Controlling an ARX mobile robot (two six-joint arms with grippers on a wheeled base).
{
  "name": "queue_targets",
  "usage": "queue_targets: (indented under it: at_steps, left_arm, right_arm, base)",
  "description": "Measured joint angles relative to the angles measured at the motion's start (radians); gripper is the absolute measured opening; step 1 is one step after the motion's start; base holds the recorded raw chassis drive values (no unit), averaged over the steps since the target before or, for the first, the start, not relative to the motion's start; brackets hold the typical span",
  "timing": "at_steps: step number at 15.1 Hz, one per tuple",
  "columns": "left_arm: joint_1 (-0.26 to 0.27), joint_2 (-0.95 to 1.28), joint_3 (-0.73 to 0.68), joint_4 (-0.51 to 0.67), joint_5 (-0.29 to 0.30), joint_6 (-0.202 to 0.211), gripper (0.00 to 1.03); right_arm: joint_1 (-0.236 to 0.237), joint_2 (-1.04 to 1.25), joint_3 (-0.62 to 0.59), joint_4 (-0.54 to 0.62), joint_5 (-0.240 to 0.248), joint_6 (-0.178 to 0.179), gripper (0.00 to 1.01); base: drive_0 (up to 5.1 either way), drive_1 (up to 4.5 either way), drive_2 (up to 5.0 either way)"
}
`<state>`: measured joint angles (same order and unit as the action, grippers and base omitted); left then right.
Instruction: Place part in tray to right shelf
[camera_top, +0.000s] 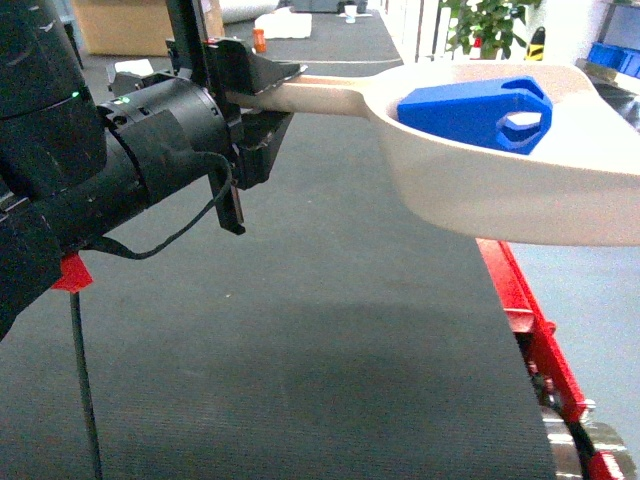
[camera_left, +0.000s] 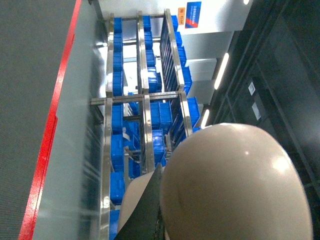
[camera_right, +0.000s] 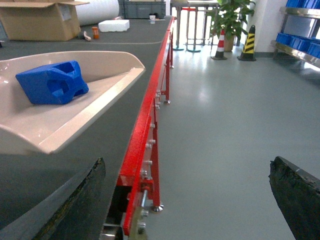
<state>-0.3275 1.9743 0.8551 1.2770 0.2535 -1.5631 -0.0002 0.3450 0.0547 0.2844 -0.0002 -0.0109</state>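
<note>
The left gripper (camera_top: 262, 98) is sitting clamped on the long flat handle of the pale beige-pink plastic scoop-shaped tray (camera_top: 520, 190), holding the wide shallow pan out over the right edge of the dark grey ribbed conveyor belt (camera_top: 300, 330). The small solid blue plastic part (camera_top: 478, 113), tapered at 1 end with a hexagonal through-hole, is lying loose inside the pan, toward its back wall; the right wrist view is showing it (camera_right: 52, 82) resting on the pan floor, well in from the open lip of the tray (camera_right: 95, 107). The right gripper (camera_right: 185, 200) is showing only its 2 dark finger pads (camera_right: 75, 210) at the bottom corners of its own view, spread wide with nothing between them. The part is looking rigid and light, and the smooth pan is likely slippery, so any tilt toward the lip could send the part sliding out; keeping the pan level seems wise. The handle is the sensible place to hold, though a long handle with a loaded pan is putting leverage on the grip. The left wrist view is looking past the tray's rounded underside (camera_left: 235, 185) toward shiny stainless-steel racks (camera_left: 145, 110) stacked with blue crates (camera_left: 160, 120); whether this is the right shelf cannot be told.
</note>
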Motion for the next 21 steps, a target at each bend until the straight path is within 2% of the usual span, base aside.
queue_targets:
  at_steps: [21]
  left_arm:
    - [-0.003, 0.000, 0.001, 0.006, 0.001, 0.000, 0.17]
  right_arm:
    - [0.000, 0.000, 0.000, 0.000, 0.000, 0.000, 0.98]
  base:
    - [5.0, -2.38, -2.4]
